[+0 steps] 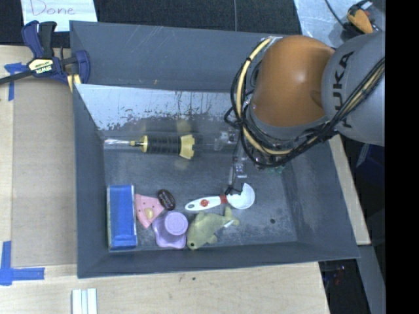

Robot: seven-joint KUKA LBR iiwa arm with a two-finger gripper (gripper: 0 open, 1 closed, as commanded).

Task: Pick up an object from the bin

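My gripper [234, 186] hangs below the arm's orange cover, low in the right half of the bin. Its tip sits at the round right end of a white spoon-shaped thing with a red spot [211, 203], which lies flat on the bin floor. Whether it is touching that thing I cannot tell. Just below lies an olive-green soft toy [205, 229]. A purple cup-like thing [172, 229] rests to the left of the toy.
A black-and-yellow screwdriver [162, 144] lies near the back wall. In the front left part of the bin sit a blue box [122, 216], a pink piece [145, 209] and a small dark brown thing [165, 199]. The arm's cables hang over the back right of the bin.
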